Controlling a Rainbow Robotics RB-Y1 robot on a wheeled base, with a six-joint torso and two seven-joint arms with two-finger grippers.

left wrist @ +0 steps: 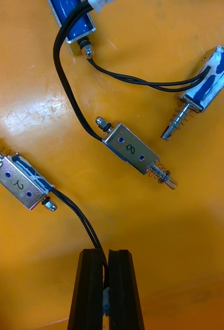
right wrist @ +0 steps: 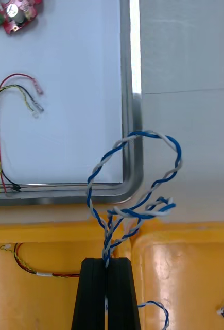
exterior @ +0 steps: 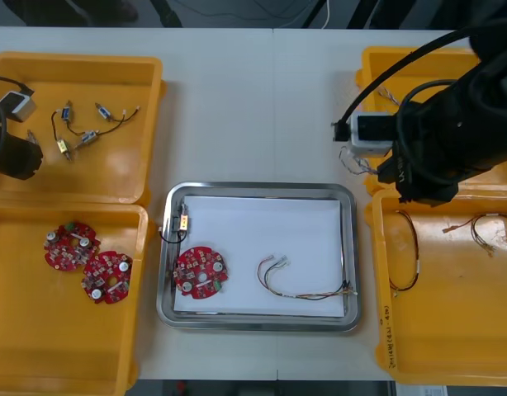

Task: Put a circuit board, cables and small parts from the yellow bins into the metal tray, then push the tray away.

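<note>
**Front view.**
- Shiny rectangular metal tray [exterior: 258,188], white inside, at the table's centre between the yellow plastic bins [exterior: 80,66].
- The tray holds one round red circuit board [exterior: 201,272], one red and yellow cable [exterior: 307,285], and one small metal part with black lead [exterior: 181,223] near its far left corner.
- Right arm [exterior: 439,140] is over the far right bin's inner edge. Left arm [exterior: 10,153] is over the far left bin.

**Right wrist view.**
- Right gripper [right wrist: 107,264]: fingers pinch the twisted blue and white cable [right wrist: 137,193].
- The cable's loops hang above the bin rim, just beside the tray's corner and not over the white inside.

**Left wrist view.**
- Left gripper [left wrist: 105,253]: fingers are pressed on the thin black lead of a boxy metal part [left wrist: 21,180] lying on the bin floor.
- Three like parts [left wrist: 135,152] lie near, with their leads crossing.

**Step, as judged.** Cable transfer, with a second part pick prepared.

**Next move.**
- Carry the cable across the rim until every loop is over the white inside, then release.
- The left lift calls for care, since the part may swing on its lead.
</note>
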